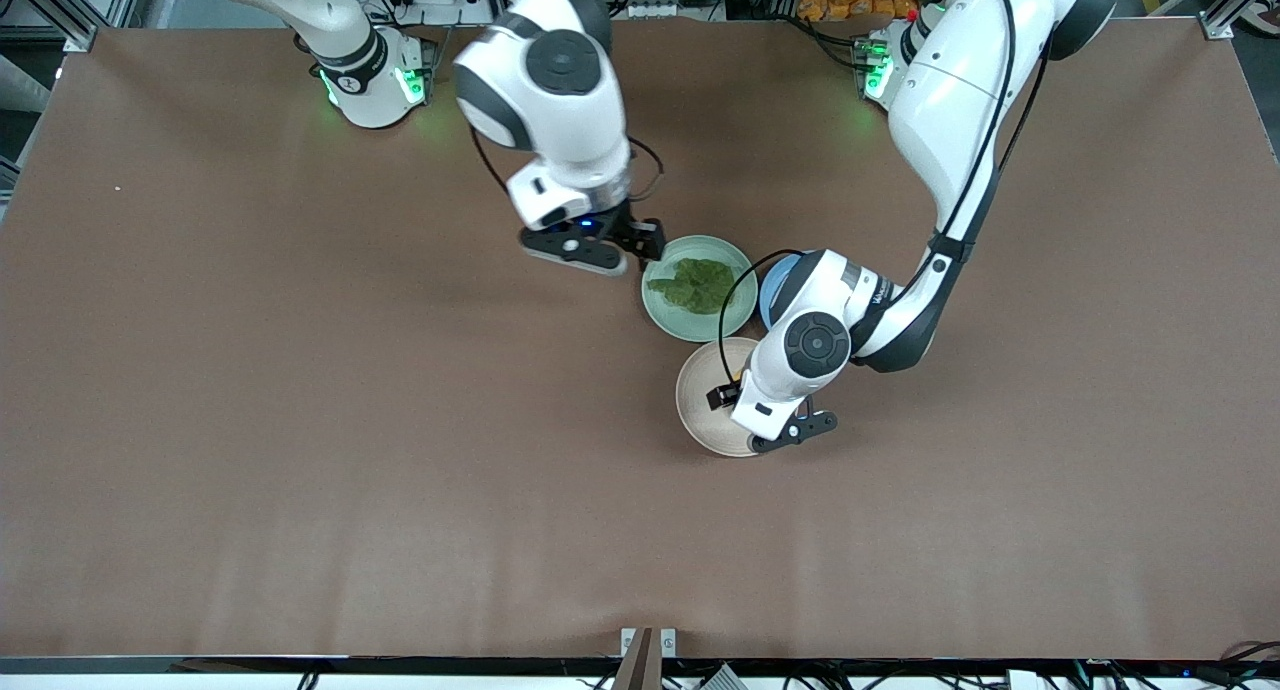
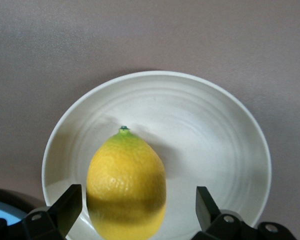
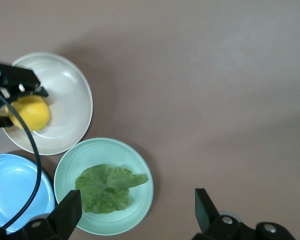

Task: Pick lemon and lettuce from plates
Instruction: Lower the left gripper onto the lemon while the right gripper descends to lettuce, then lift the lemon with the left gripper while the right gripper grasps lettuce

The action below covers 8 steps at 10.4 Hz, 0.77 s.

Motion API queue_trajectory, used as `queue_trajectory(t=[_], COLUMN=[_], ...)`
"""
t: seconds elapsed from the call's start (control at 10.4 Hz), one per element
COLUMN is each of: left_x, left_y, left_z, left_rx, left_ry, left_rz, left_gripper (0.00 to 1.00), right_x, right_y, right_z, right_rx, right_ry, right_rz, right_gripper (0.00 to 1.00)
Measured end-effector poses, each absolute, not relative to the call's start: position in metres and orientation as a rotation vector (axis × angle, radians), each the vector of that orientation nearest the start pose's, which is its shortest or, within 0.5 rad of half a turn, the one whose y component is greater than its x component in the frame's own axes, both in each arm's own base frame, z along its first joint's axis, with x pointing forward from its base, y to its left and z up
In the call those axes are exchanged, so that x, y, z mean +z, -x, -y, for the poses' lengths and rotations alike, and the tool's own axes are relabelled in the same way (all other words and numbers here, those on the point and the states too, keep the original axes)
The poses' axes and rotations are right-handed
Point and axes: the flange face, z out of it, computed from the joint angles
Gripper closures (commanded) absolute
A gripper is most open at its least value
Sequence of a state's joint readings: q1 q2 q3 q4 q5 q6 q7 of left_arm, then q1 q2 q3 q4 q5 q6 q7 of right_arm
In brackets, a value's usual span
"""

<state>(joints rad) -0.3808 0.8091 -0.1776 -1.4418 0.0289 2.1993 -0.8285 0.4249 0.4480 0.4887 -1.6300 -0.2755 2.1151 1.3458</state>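
Over the cream plate (image 2: 230, 125) — left gripper (image 2: 139, 207) straddling lemon (image 2: 126, 186).

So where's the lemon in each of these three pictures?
Front view: the lemon cannot be seen; the left arm covers it above the beige plate.
Left wrist view: the lemon lies on the beige plate, between the left gripper fingers.
Right wrist view: the lemon lies on the beige plate.
Shared landmark: the beige plate.
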Motion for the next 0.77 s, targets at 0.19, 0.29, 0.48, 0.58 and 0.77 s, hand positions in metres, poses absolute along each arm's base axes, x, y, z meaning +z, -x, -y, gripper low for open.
queue_trajectory(t=[0.19,0.29,0.48,0.58,0.77], left_x=[0.206,0.203,0.200,0.201,0.204], left_y=[-0.622,-0.622,-0.623,-0.624,-0.627], left_z=[0.360,0.360,0.359,0.359,0.359], left_rx=[0.159,0.151,0.129,0.123,0.106], left_ry=[3.153,3.146,3.138,3.140,3.146], left_rz=[0.480,0.467,0.443,0.442,0.445], left_gripper=[0.18,0.79,1.00,1.00,1.00], right_x=[0.346,0.326,0.293,0.281,0.257], right_y=[-0.428,-0.420,-0.403,-0.400,-0.403], right_z=[-0.541,-0.550,-0.567,-0.575,-0.587], right_rx=[-0.210,-0.241,-0.266,-0.277,-0.305], right_ry=[3.009,3.021,3.053,3.052,3.050], right_rz=[-0.627,-0.647,-0.631,-0.649,-0.664], right_gripper=[0.00,0.00,0.00,0.00,0.00])
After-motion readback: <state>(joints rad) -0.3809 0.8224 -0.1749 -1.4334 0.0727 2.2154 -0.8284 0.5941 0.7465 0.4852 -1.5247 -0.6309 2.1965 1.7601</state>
